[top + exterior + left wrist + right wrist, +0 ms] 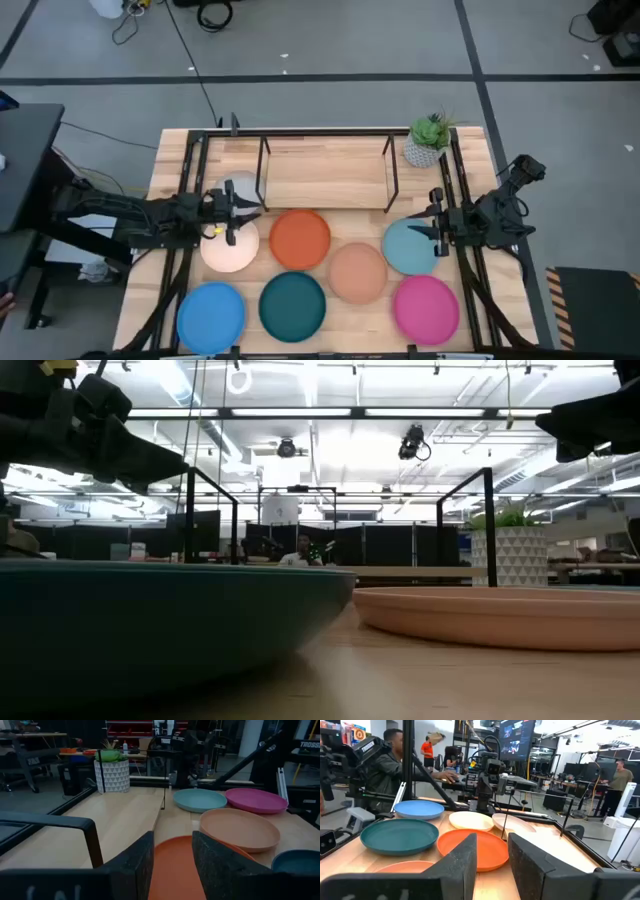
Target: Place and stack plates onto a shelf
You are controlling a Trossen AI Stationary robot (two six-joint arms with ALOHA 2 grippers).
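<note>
Several plates lie flat on the tabletop: cream (229, 250), white (243, 187) partly under my left arm, orange (299, 240), peach (358, 273), pale teal (407, 248), magenta (427, 308), dark teal (292, 306) and bright blue (211, 318). The shelf (325, 165) stands at the far side, its board bare. My left gripper (236, 215) is open above the cream and white plates; its wrist view shows the left gripper (172, 837) facing the orange plate (175, 870). My right gripper (433, 226) (492, 840) is open over the pale teal plate's right edge. The low view shows both arms raised off the table.
A small white pot with a green plant (428, 143) stands at the shelf's far right corner. Black rails (463, 200) run along both table sides. The shelf's thin black rods (164, 780) rise at the board's left and right ends. People are in the room beyond (387, 765).
</note>
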